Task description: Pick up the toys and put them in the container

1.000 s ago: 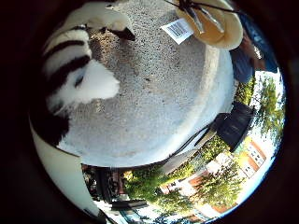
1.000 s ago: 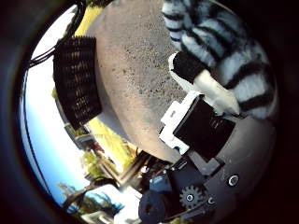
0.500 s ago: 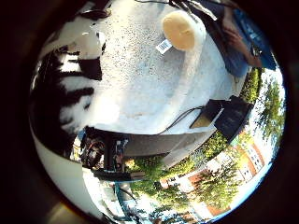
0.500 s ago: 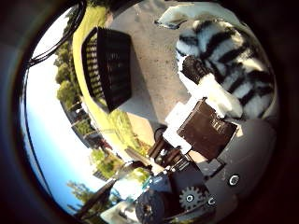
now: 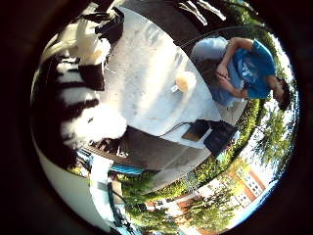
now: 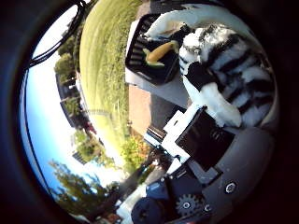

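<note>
Thumb-side palm view shows my hand (image 6: 205, 140) curled round the zebra (image 6: 233, 79), which sits tight against my palm. Past it, the black basket (image 6: 140, 46) rests near the counter (image 5: 146, 93) edge with a yellow toy (image 6: 161, 51) already inside. I judge I should carry the zebra well over the basket rim before letting go. Farther off, a tan toy (image 5: 186, 81) waits on the counter.

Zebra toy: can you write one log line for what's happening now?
hand: shut on zebra | zebra: lifted off table | basket: holds yellow toy | tan toy: on table
</note>
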